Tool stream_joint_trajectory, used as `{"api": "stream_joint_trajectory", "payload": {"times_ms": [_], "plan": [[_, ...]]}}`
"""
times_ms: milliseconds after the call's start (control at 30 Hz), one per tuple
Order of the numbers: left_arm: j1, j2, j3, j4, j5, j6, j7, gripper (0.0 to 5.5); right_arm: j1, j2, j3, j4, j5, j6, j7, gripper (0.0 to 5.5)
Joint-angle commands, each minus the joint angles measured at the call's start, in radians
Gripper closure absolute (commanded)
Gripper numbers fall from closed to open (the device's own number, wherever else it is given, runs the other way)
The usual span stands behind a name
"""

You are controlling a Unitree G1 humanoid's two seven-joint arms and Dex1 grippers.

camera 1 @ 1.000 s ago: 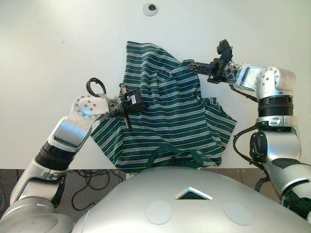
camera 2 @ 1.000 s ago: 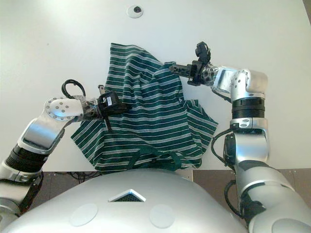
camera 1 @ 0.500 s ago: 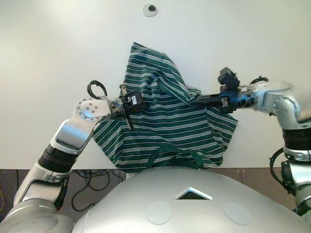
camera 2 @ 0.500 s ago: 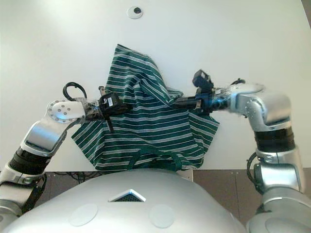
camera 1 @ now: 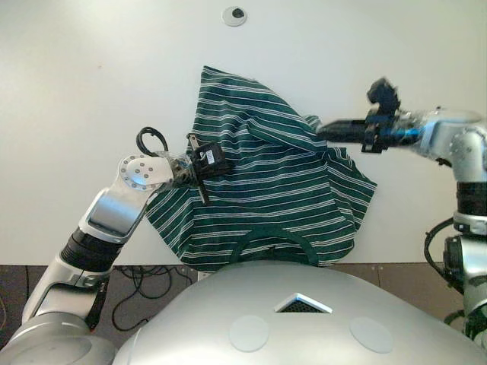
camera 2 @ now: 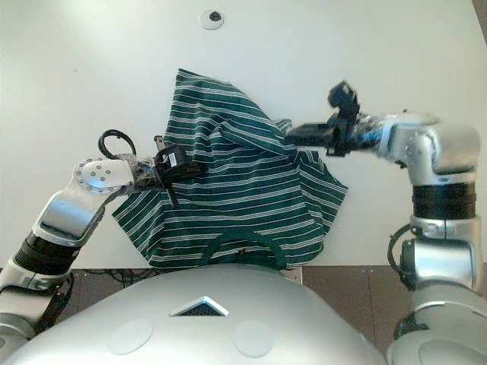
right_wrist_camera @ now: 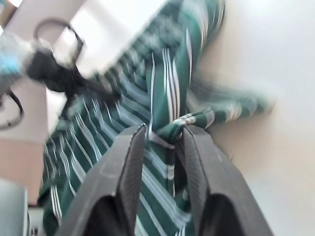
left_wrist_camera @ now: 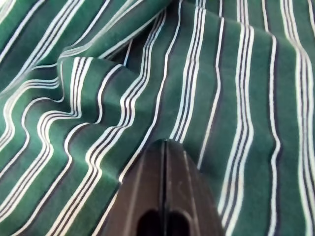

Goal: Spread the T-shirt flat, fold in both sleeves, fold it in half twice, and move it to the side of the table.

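Observation:
The green T-shirt [camera 1: 259, 190] with white stripes lies rumpled on the white table [camera 1: 76, 91], collar toward the near edge. My left gripper [camera 1: 201, 179] is shut, its fingertips [left_wrist_camera: 165, 143] pressing down on the shirt's left part. My right gripper [camera 1: 319, 131] is closing on a fold of the shirt's right side, with striped cloth [right_wrist_camera: 170, 130] between its fingers [right_wrist_camera: 133, 147]. That fold is raised and drawn out to the right, with a ridge running back toward the shirt's far corner [camera 1: 209, 72].
A small round disc [camera 1: 234, 14] sits at the far middle of the table. The shirt's collar [camera 1: 270, 239] lies close to the near table edge. Cables [camera 1: 144, 281] lie on the floor below that edge. Bare tabletop lies on both sides.
My right gripper brought its pinch of cloth from the far side toward me, then carried it out to the right, drawing the shirt's right part wider. The left gripper has stayed put.

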Motion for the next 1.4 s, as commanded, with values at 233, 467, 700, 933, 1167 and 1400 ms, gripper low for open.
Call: {"api": "stream_joint_trajectory", "payload": {"times_ms": [233,467,700,933,1167,1400], "plan": [[-0.015,-0.008,-0.03,0.075,0.033,0.013,-0.009,5.5,-0.081,0.151,0.12,0.223,-0.157,-0.167,-0.1,5.46],[-0.028,-0.016,-0.04,0.092,0.044,0.003,-0.016,5.5,-0.157,0.264,0.215,0.571,-0.39,-0.443,-0.237,5.46],[-0.058,-0.047,-0.045,0.147,0.071,-0.019,0.017,5.5,-0.372,0.373,0.138,1.106,-0.51,-0.805,-0.597,5.46],[-0.199,-0.206,0.113,0.278,0.014,-0.049,0.16,5.5,-0.48,0.391,-0.021,1.107,-0.466,-1.16,-0.621,5.46],[-0.211,-0.249,0.283,0.205,-0.102,-0.013,0.191,5.5,-0.204,0.257,0.046,0.38,-0.351,-0.809,-0.265,5.46],[-0.15,-0.182,0.36,0.229,-0.032,-0.011,0.276,5.5,0.124,0.205,0.189,-0.01,-0.363,-0.449,-0.258,5.46]]}}
